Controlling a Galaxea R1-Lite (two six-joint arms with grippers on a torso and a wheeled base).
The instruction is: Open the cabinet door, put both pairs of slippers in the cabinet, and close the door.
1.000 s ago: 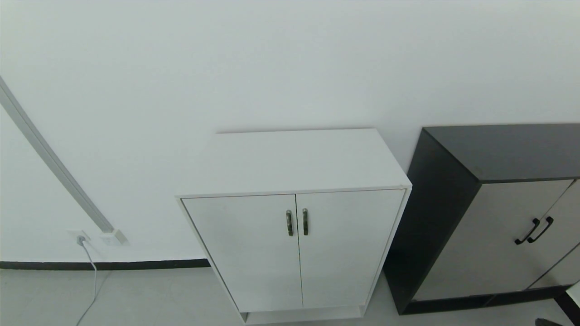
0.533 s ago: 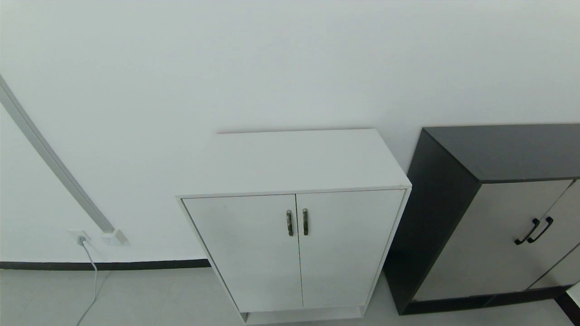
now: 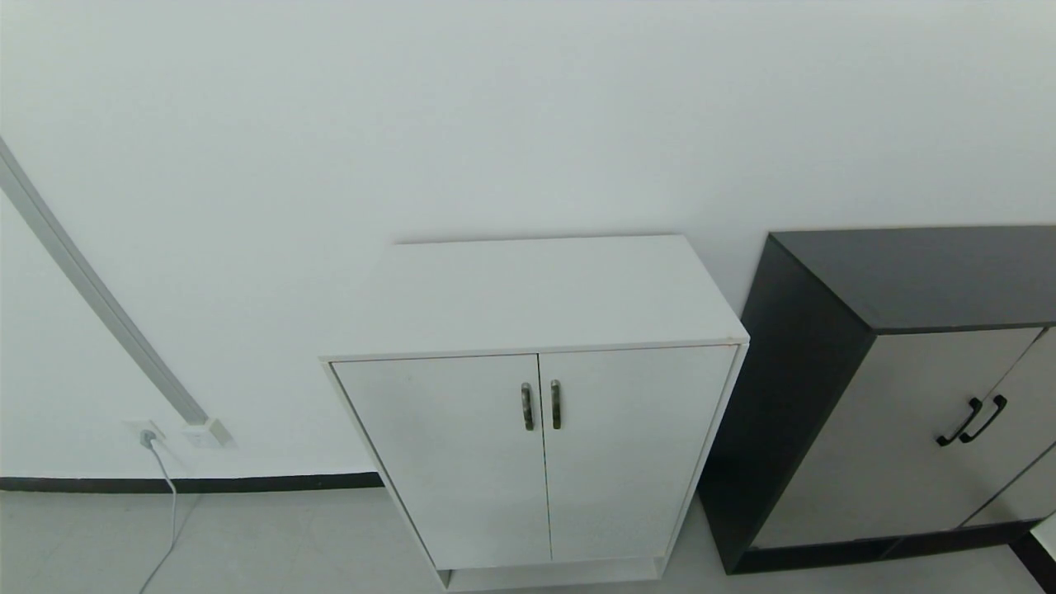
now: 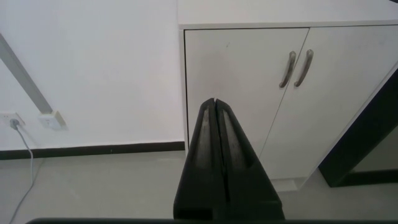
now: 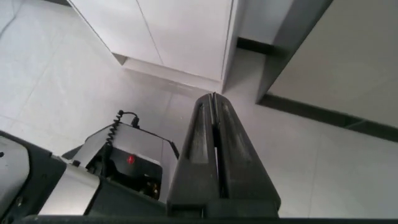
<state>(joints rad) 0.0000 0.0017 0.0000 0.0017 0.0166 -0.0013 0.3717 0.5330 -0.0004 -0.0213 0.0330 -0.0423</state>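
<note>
Ahead, in the head view, the white cabinet [image 3: 536, 289] stands against the wall [image 3: 528, 115], doors [image 3: 450, 454] closed, upright handles [image 3: 527, 406] paired at the middle seam. In the left wrist view the left gripper [image 4: 215, 102], pressed closed, points at the left door [image 4: 239, 68], with the handles off toward the seam. In the right wrist view the right gripper [image 5: 214, 96], also closed, aims at the floor [image 5: 74, 74]. The left arm seems nearer.

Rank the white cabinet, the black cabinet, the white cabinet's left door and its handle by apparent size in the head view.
Largest: white cabinet and black cabinet, about alike; the black one runs off the picture's edge, so unranked.
Next: left door.
Smallest: handle.
</note>
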